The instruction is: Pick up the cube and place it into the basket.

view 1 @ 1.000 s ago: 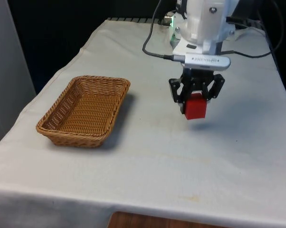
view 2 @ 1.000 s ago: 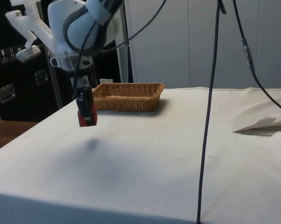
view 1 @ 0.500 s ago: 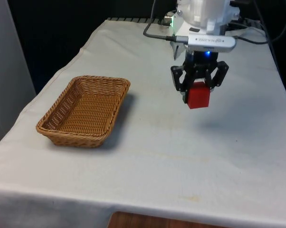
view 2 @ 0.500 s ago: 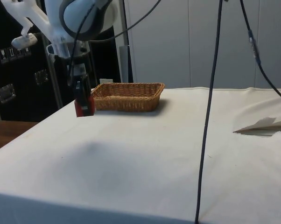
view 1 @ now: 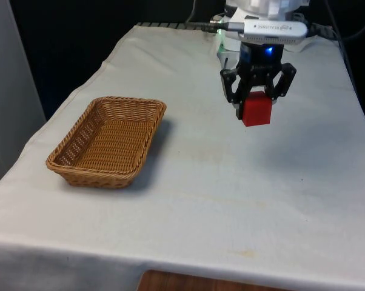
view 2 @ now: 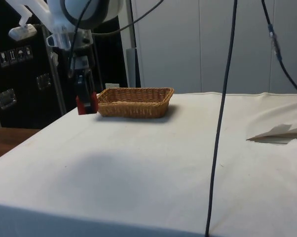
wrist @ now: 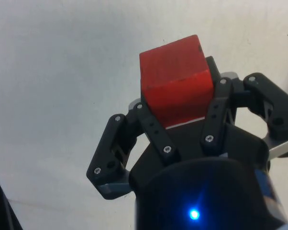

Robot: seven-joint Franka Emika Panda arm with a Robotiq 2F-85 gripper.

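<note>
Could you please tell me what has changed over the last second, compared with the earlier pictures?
The gripper, still shut on the red cube, has risen higher above the cloth, carrying the cube with it. The wicker basket has stayed where it was, with nothing in it.

Front view: my arm is cut off by the top edge above the wrist. My fingers [view 1: 253, 102] cover the upper part of the red cube [view 1: 257, 113]. Side view: the basket [view 2: 134, 101] floor is hidden behind its near wall; the tabletop [view 2: 153, 173] runs past the bottom edge.
</note>
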